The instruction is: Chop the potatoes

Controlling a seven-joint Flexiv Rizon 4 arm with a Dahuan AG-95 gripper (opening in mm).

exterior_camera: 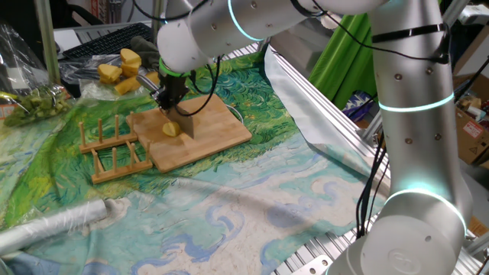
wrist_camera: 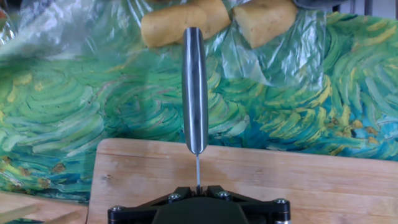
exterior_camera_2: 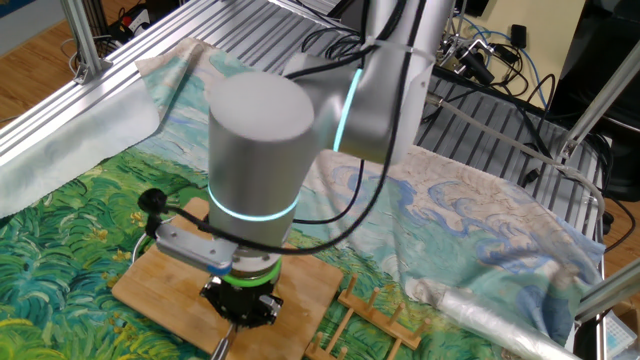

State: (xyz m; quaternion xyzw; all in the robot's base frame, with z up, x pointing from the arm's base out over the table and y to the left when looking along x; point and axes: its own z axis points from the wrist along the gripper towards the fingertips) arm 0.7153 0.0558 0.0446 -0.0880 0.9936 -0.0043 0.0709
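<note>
A small pale-yellow potato (exterior_camera: 171,129) lies on the wooden board (exterior_camera: 218,134), just under my gripper (exterior_camera: 170,95). The gripper is shut on a knife (exterior_camera: 186,122) whose dark blade stands on edge on the board right beside the potato. In the hand view the knife's steel handle (wrist_camera: 194,93) points away from me over the board (wrist_camera: 298,180), and its thin spine runs back between the closed jaws of the gripper (wrist_camera: 198,188). The potato is hidden in that view. In the other fixed view the arm's wrist covers part of the board (exterior_camera_2: 160,280), but the gripper (exterior_camera_2: 243,303) is in plain view.
Bigger deep-yellow chunks (exterior_camera: 122,70) (wrist_camera: 183,22) lie on clear plastic behind the board. A bamboo rack (exterior_camera: 114,149) (exterior_camera_2: 370,310) sits against the board's left side. A foil roll (exterior_camera: 53,225) lies near the front edge, and a bag of greens (exterior_camera: 30,103) at far left.
</note>
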